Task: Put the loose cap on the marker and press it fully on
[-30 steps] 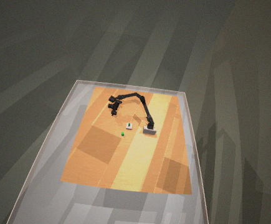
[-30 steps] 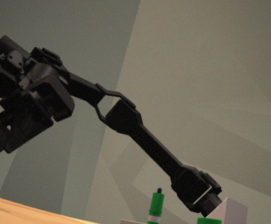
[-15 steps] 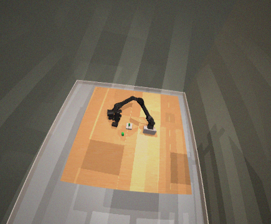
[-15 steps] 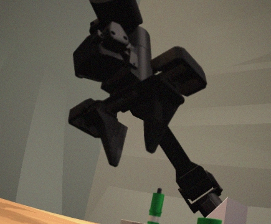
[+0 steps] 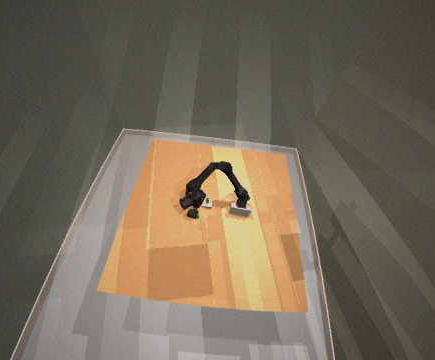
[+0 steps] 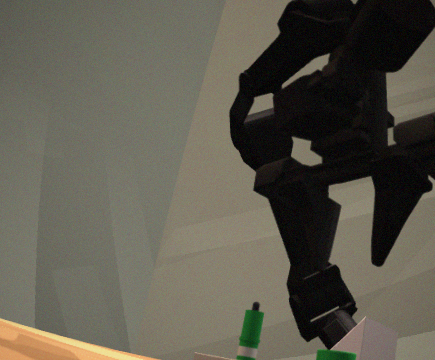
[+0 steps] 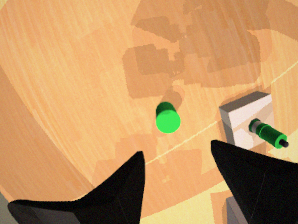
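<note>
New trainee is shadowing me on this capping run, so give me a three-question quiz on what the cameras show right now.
1. True or false: the cap is already on the marker.
2. The gripper is: A) shut on the cap, B) open and holding nothing, C) shut on the marker.
3. In the wrist view, which lies nearer the gap between the fingers, the cap or the holder?

Key: 1 false, the cap stands on the table apart from the marker. 2 B. 3 the cap.

Matte black arm [image 5: 217, 172], pointed tapered fingers
</note>
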Robot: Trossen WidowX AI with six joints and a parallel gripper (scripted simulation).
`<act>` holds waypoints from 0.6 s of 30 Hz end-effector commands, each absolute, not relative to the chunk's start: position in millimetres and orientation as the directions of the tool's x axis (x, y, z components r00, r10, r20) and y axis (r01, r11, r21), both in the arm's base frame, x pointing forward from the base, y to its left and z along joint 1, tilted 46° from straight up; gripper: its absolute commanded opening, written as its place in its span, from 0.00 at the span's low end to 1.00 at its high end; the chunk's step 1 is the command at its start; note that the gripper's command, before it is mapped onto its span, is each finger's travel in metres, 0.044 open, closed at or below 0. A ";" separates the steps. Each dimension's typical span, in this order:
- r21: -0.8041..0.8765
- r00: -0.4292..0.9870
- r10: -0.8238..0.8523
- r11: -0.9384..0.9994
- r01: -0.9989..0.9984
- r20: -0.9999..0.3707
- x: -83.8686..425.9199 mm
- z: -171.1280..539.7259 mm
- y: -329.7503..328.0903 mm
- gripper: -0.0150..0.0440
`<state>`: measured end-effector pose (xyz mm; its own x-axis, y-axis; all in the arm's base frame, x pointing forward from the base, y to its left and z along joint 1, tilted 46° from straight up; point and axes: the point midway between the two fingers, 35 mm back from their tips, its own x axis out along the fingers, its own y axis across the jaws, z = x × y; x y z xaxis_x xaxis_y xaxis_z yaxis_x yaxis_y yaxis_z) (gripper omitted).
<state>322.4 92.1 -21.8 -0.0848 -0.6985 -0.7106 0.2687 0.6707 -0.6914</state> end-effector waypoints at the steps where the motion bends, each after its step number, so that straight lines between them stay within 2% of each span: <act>1: -0.698 -0.082 -0.709 0.658 0.283 -0.701 320.6 -22.4 90.9 0.67; 5: -0.699 -0.082 -0.709 0.657 0.284 -0.700 318.1 -44.1 68.6 0.67; 18: -0.699 -0.081 -0.710 0.656 0.284 -0.700 317.8 -61.2 55.9 0.67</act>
